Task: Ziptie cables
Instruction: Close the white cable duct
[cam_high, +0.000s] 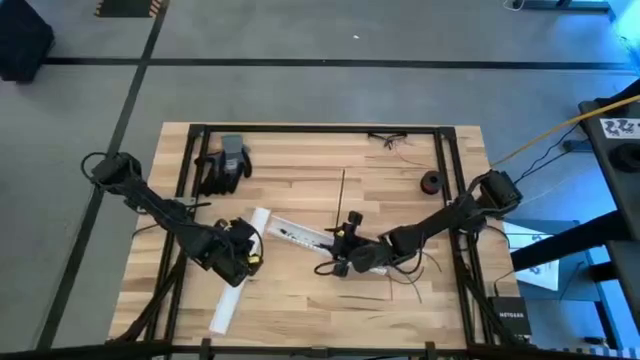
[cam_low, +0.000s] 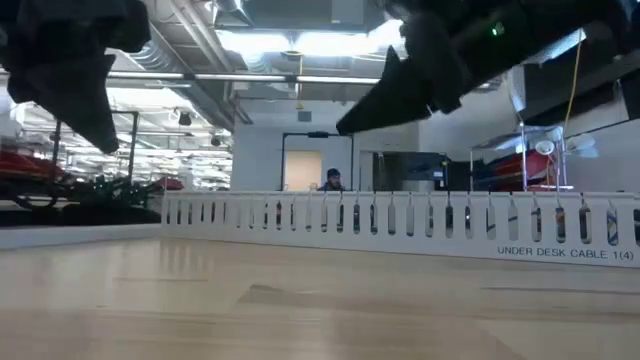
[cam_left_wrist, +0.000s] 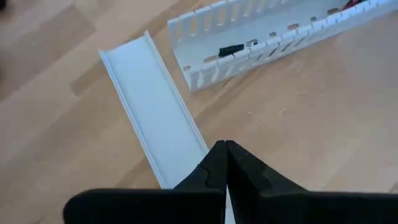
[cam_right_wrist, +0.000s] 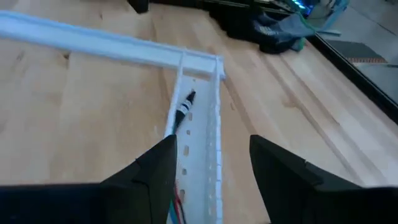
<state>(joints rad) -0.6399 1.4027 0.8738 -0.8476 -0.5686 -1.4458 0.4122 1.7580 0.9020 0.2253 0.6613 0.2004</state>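
Observation:
Thin reddish and greenish cables (cam_right_wrist: 176, 204) with a black plug (cam_right_wrist: 185, 106) lie inside the white slotted duct (cam_high: 305, 237) at mid table. More thin wires lie loose at the far edge (cam_high: 393, 139) and beside the right arm (cam_high: 412, 270). The ziptie (cam_high: 342, 193), a thin straight black strip, lies flat on the wood just beyond the duct. My right gripper (cam_right_wrist: 211, 155) hovers open over the duct's right end. My left gripper (cam_left_wrist: 225, 149) is shut, raised above the plain white cover strip (cam_left_wrist: 155, 106).
The white cover strip (cam_high: 240, 270) lies slanting from the duct toward the near edge. Black gloves (cam_high: 225, 165) lie at the far left and a small black roll (cam_high: 431, 182) at the right. Black frame rails (cam_high: 300, 129) run around the tabletop.

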